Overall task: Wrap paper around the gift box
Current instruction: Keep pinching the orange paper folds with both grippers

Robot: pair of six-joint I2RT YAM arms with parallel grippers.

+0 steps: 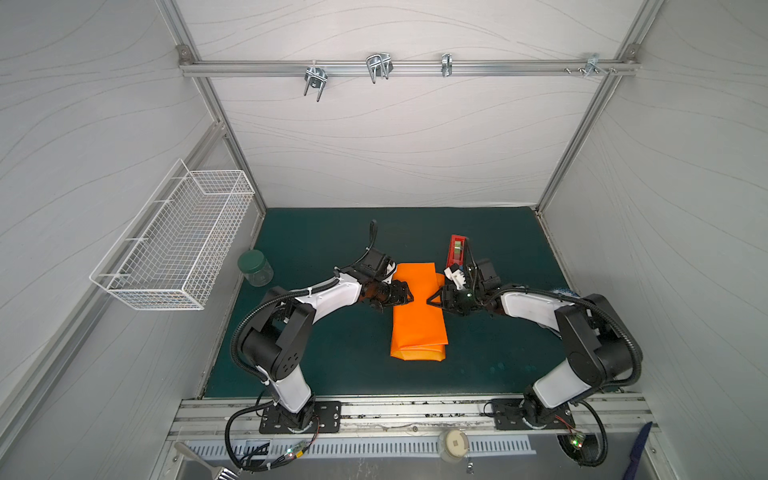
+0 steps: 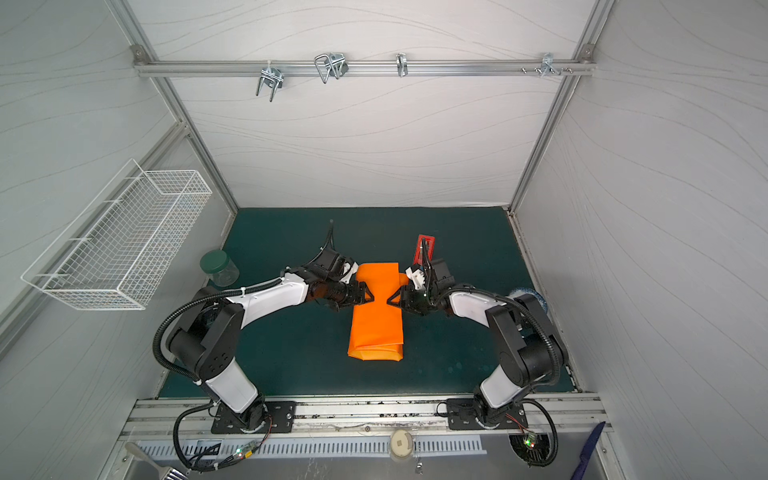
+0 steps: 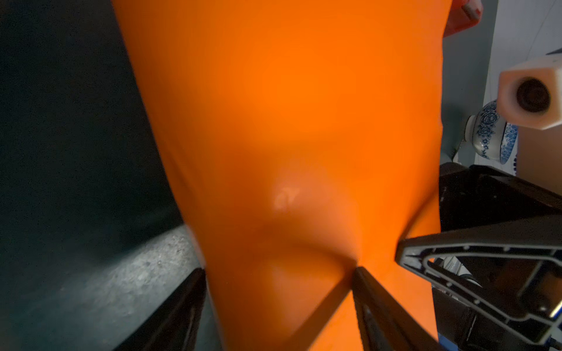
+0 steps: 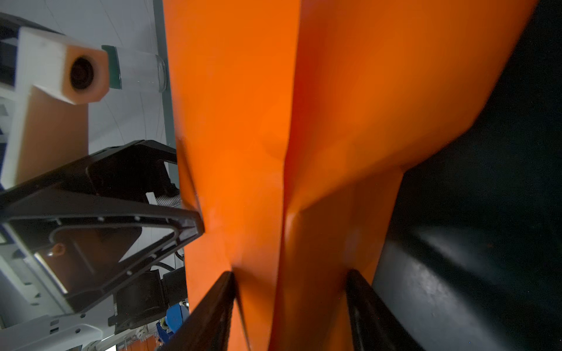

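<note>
Mid-mat [image 1: 316, 249], the paper [image 1: 417, 328] lies folded into a long parcel running from 12 to 6 o'clock, with a flap jutting out near its 2 o'clock corner. At its 9 o'clock edge the left gripper [image 1: 410, 297] has its jaws apart with paper between them, one fingertip [image 3: 360, 273] denting the sheet; whether they clamp it cannot be told. At the 3 o'clock edge the right gripper [image 1: 430, 300] straddles a fold likewise, grip unclear. A red dispenser [image 1: 456, 249] stands at 1 o'clock; a jar [image 1: 255, 268] sits well apart at 9.
</note>
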